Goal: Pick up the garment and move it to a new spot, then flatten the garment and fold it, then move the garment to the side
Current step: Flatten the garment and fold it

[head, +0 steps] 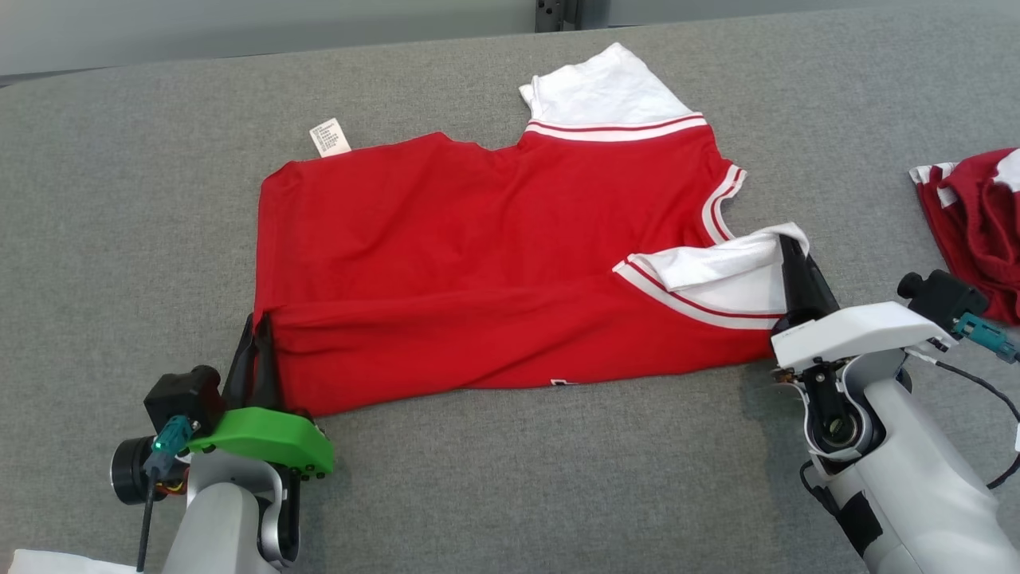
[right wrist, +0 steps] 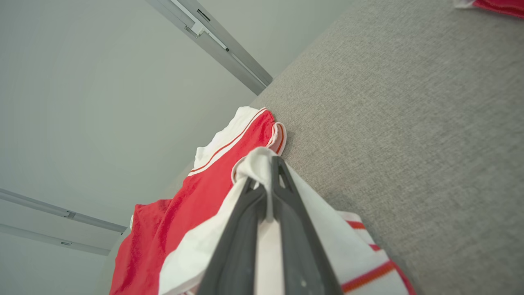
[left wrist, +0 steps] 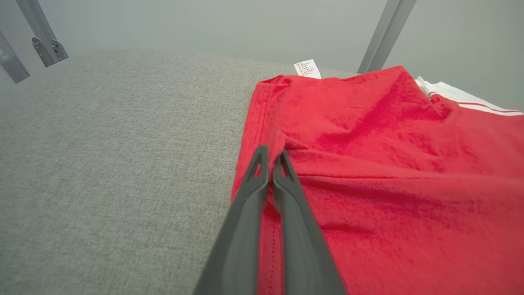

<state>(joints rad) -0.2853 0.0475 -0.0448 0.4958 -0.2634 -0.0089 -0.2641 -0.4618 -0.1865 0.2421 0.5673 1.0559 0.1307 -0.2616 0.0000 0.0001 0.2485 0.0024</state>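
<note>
Red fabric T-shirt with white striped sleeves (head: 478, 279) lies mid-frame on grey woven tabletop (head: 119, 199). Left gripper (head: 259, 335) pinches its red corner, lower left. Right gripper (head: 793, 255) pinches the white sleeve, right.

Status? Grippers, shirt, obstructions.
Both shut: left gripper on red shirt hem, right gripper on white sleeve. Second red garment lies apart, far right; nothing blocking.

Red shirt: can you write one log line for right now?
left gripper: shut on red shirt hem corner | right gripper: shut on white sleeve | red shirt: spread on grey surface
</note>
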